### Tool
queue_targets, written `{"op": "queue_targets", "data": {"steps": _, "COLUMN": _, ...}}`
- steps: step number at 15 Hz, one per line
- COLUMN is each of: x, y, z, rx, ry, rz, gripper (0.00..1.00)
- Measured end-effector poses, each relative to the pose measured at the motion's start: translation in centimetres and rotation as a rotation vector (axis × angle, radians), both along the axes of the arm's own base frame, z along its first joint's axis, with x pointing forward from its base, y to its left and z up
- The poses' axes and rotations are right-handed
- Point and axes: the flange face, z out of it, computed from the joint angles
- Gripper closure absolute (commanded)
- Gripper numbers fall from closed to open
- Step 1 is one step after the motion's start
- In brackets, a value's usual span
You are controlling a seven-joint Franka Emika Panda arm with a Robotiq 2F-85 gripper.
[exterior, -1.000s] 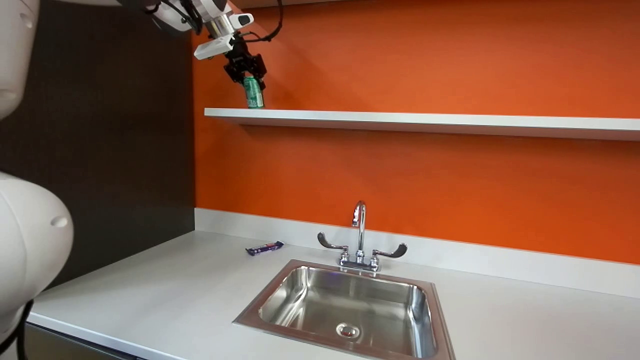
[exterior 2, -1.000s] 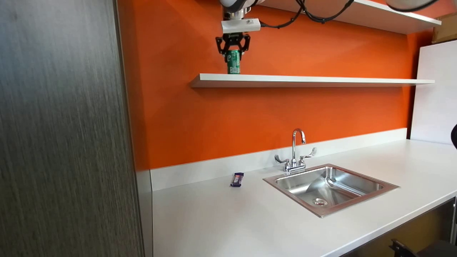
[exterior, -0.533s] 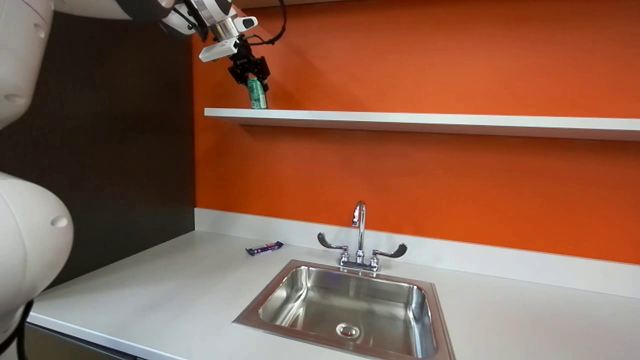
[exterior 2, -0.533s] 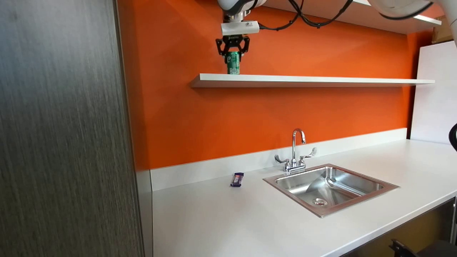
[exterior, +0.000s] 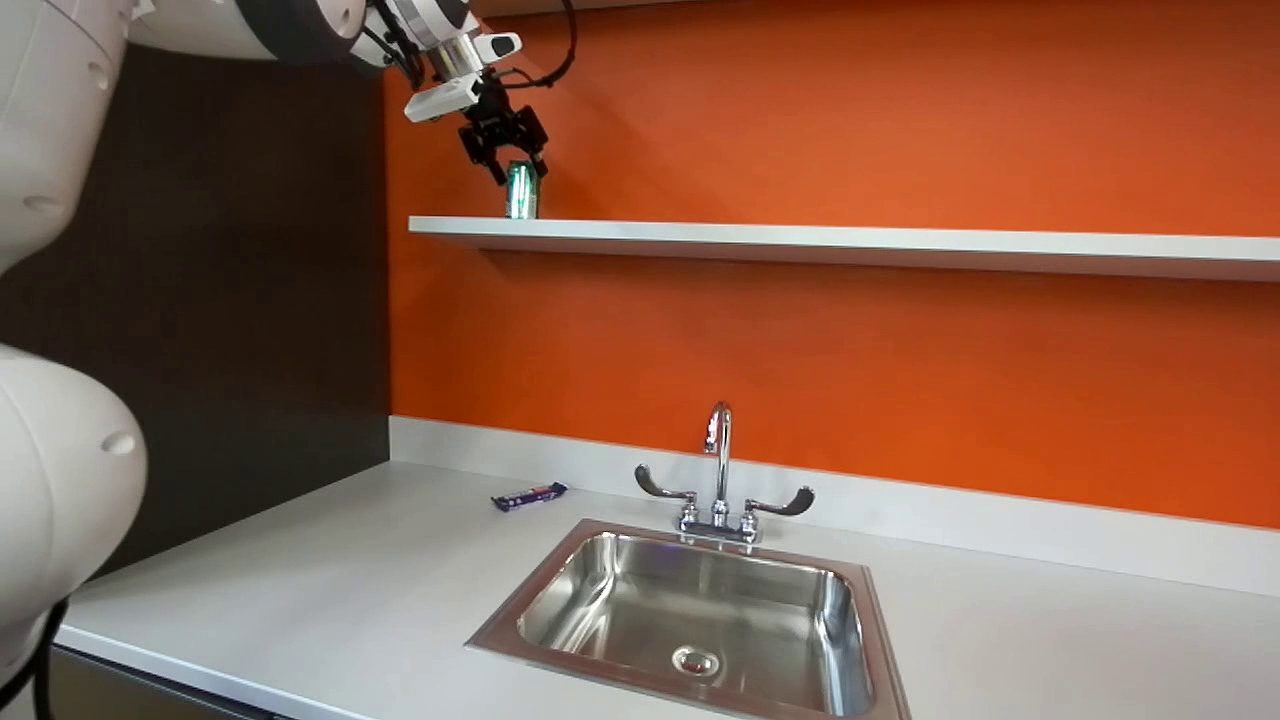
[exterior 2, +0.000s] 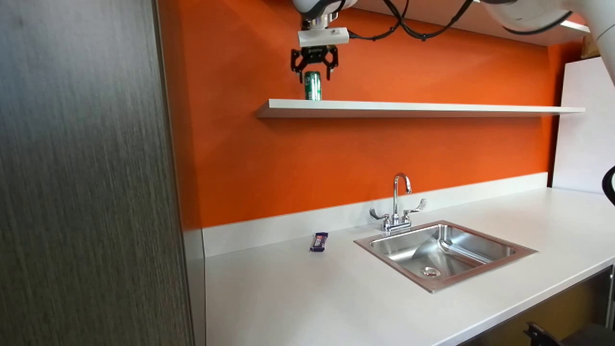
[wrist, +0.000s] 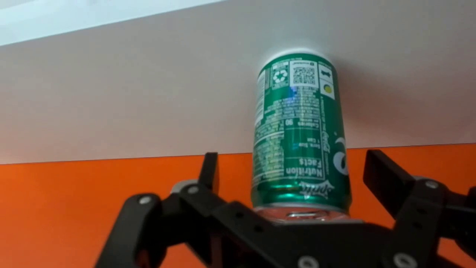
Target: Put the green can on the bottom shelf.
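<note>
The green can (exterior: 523, 192) stands upright on the bottom shelf (exterior: 800, 240), near that shelf's end by the dark panel. My gripper (exterior 2: 315, 79) is open above and around the can's upper part, with a gap on both sides of the can in an exterior view. In the wrist view the can (wrist: 297, 130) rests with its base on the white shelf surface (wrist: 148, 93). Orange wall shows between it and each of the spread black fingers (wrist: 386, 178). Part of the can's lid is hidden behind the gripper body.
An upper shelf (exterior 2: 432, 21) runs above the bottom shelf, behind the arm's cables. Dark panelling (exterior: 220, 300) closes off the side next to the can. Below are a counter with a purple wrapped bar (exterior: 530, 496), a faucet (exterior: 720, 460) and a steel sink (exterior: 880, 640).
The fingers have opened and let go of the can. It leaned slightly before and now stands straight on the shelf. In an exterior view, can and gripper have shifted a little to the right.
</note>
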Motion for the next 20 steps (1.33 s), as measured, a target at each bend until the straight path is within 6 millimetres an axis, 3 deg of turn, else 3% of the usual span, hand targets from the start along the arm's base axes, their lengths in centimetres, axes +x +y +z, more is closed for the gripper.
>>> {"op": "queue_targets", "data": {"steps": 6, "x": -0.7, "y": 0.6, "z": 0.3, "rx": 0.008, "ry": 0.018, "rz": 0.005, "gripper": 0.0}}
{"op": "queue_targets", "data": {"steps": 10, "x": -2.6, "y": 1.8, "z": 0.2, "rx": 0.024, "ry": 0.042, "rz": 0.03, "gripper": 0.0}}
{"op": "queue_targets", "data": {"steps": 16, "x": -8.1, "y": 2.6, "z": -0.2, "rx": 0.019, "ry": 0.084, "rz": 0.037, "gripper": 0.0}}
{"op": "queue_targets", "data": {"steps": 20, "x": -13.1, "y": 2.5, "z": -2.2, "rx": 0.02, "ry": 0.154, "rz": 0.039, "gripper": 0.0}}
